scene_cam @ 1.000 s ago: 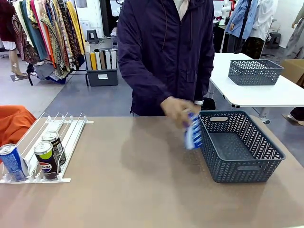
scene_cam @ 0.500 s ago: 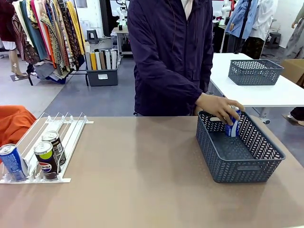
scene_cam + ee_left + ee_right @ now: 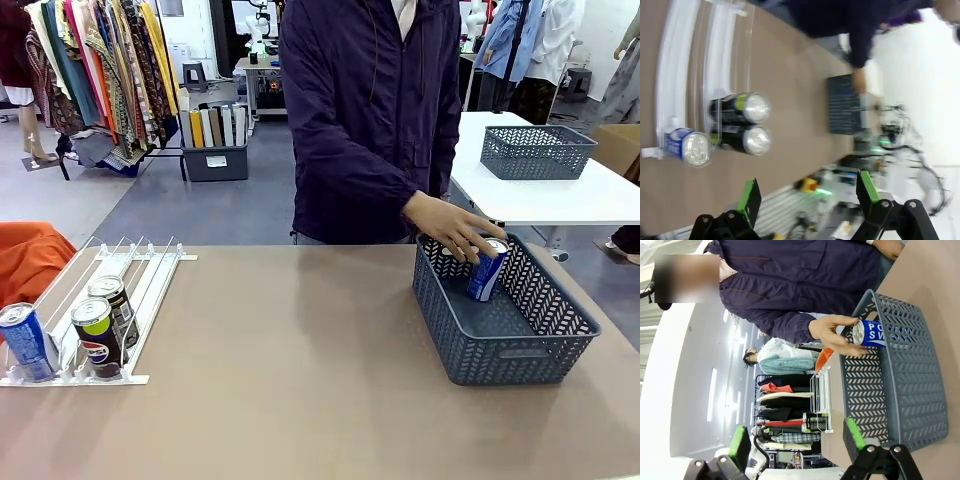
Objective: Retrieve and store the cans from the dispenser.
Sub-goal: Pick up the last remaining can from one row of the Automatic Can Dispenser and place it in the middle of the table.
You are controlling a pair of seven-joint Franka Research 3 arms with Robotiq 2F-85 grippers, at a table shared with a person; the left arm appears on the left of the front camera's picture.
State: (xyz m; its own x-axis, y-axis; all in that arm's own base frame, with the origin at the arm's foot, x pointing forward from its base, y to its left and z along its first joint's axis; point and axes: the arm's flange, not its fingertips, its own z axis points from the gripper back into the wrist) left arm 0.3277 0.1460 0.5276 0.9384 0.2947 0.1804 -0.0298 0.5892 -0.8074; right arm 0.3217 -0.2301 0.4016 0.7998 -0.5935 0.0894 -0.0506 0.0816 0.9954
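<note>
The left end effector (image 3: 807, 192) and the right end effector (image 3: 796, 436) both stand wide open, holding nothing. On the surface (image 3: 300, 380), three cans (image 3: 97, 335) stand at the front stop of the dispenser (image 3: 150, 290). Farther right, a person's hand (image 3: 450, 225) holds a tilted blue can (image 3: 487, 270) inside the basket (image 3: 500, 345), seemingly already resting on its floor.
</note>
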